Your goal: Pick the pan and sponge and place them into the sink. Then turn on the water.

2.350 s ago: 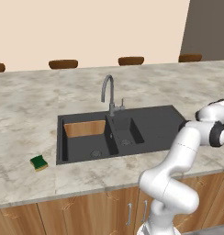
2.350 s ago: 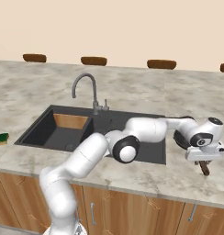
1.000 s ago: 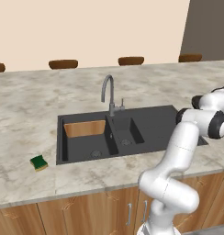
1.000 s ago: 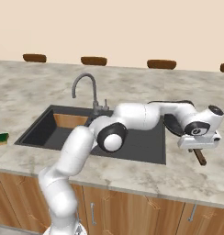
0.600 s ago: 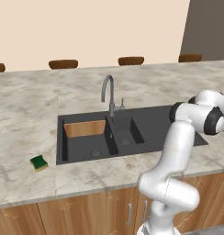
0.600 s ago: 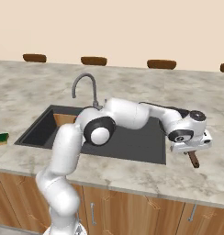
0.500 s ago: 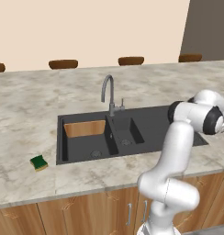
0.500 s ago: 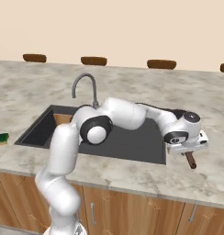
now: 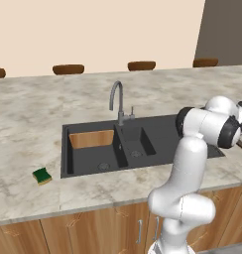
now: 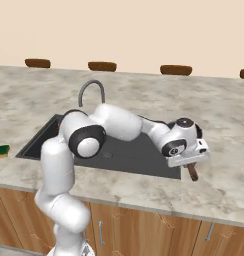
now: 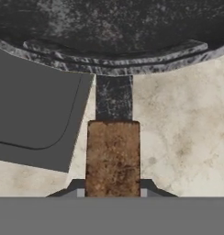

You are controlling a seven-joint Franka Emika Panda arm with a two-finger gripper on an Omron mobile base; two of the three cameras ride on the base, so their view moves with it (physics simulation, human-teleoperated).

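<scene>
At the far left of the marble counter (image 9: 24,119), the sponge (image 9: 42,175) lies green side up near the front edge, just beside the left rim of the sink (image 9: 67,149) but not touching it, with bare stone all around it. The right base view catches the same sponge (image 10: 1,150) at its own left border.

The black sink has two basins, a wood-brown panel (image 9: 91,139) standing in the left one, and a grey curved faucet (image 9: 117,100) behind the divider. To the right of the basins its flat drainboard (image 10: 144,155) runs to a rounded corner that the hand view shows close up.

Further right, the gripper (image 10: 190,161) reaches past the drainboard's right edge, low over the counter. Its jaws are clenched on the brown end of the pan's handle (image 11: 113,156). In the hand view the dark neck of the handle leads up to the pan (image 11: 109,36), whose rim overlaps the drainboard corner on one side and counter on the other. From the right base camera only the brown handle tip (image 10: 192,172) pokes out below the hand; the pan body is hidden behind the wrist.

Open counter spreads to the right of the hand. Along the far counter edge sit brown stool tops (image 10: 176,69) before a beige wall (image 9: 93,30).
</scene>
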